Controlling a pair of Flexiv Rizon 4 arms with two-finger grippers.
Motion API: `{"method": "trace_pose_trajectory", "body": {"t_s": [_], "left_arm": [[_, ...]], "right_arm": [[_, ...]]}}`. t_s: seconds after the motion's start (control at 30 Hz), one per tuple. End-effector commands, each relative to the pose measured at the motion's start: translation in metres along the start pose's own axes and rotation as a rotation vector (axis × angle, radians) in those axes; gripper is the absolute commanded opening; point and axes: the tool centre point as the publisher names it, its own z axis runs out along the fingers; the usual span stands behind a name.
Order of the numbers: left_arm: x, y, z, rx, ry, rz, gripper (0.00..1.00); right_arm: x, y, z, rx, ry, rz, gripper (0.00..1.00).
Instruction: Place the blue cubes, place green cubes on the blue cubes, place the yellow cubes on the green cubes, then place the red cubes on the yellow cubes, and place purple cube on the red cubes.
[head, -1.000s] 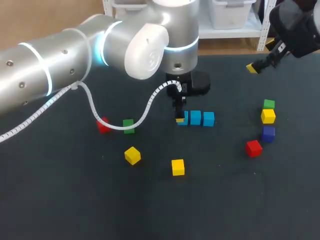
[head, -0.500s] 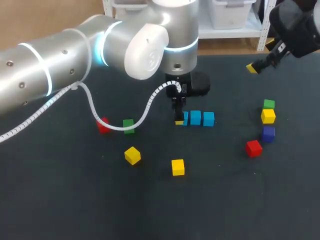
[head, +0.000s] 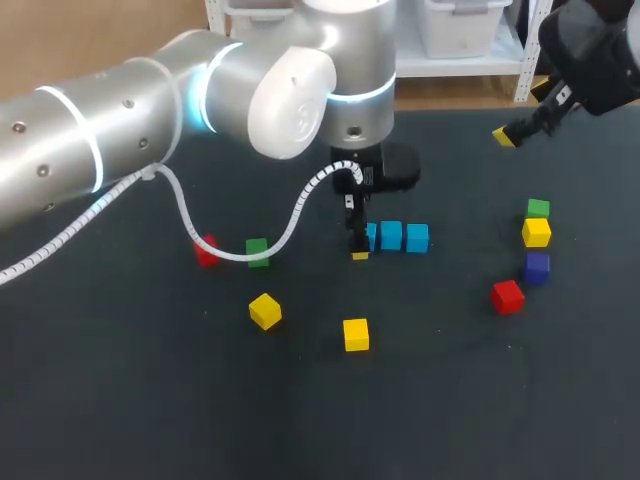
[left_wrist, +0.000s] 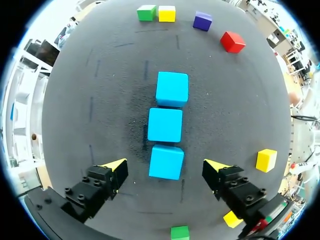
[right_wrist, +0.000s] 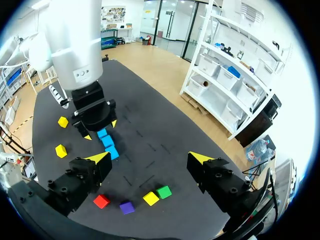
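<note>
**Blue row laid, green cubes to fetch**

At our left, a green cube (head: 257, 251) sits on the worktop (head: 150, 400) near a red cube (head: 206, 250). Our left pincer (left_wrist: 166, 167) hangs spread over the end of three closely spaced blue cubes (left_wrist: 165, 125), pinching nothing. Farther right, the second green cube (head: 538, 208) sits beside a yellow cube (head: 536, 232). Our right pincer (right_wrist: 150, 157) is spread too, high above the worktop. The cubes look light and rigid (probably smooth-faced), so we judge a centred pinch on two opposite flat faces best.
</note>
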Motion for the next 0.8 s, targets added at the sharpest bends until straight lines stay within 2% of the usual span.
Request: {"method": "trace_pose_trajectory", "body": {"t_s": [0.03,0.1,0.17,0.2,0.33,0.37,0.43,0.8], "left_arm": [[0.0013,-0.0005,0.0000,-0.003,-0.006,0.000,1.00],[0.0008,-0.0002,-0.0002,-0.004,-0.009,-0.002,0.97],[0.0005,-0.0003,-0.0007,-0.004,-0.012,-0.002,0.89],[0.0004,-0.0003,-0.0007,-0.003,-0.013,-0.003,0.81],[0.0004,-0.0003,-0.0004,-0.001,-0.015,-0.005,0.69],[0.0004,-0.0004,-0.0002,0.004,-0.019,-0.007,0.60],[0.0003,-0.0005,0.0010,0.005,-0.019,-0.009,0.49],[0.0007,0.0001,0.0006,0.003,-0.018,-0.013,0.43]], "right_arm": [[0.0010,0.0022,-0.0006,0.010,-0.001,0.002,1.00],[0.0010,0.0022,-0.0006,0.010,-0.001,0.002,1.00],[0.0010,0.0022,-0.0006,0.010,-0.001,0.002,1.00],[0.0010,0.0022,-0.0006,0.010,-0.001,0.002,1.00],[0.0010,0.0022,-0.0006,0.010,-0.001,0.002,1.00],[0.0010,0.0022,-0.0006,0.010,-0.001,0.002,1.00],[0.0010,0.0022,-0.0006,0.010,-0.001,0.002,1.00],[0.0010,0.0022,-0.0006,0.010,-0.001,0.002,1.00]]}}
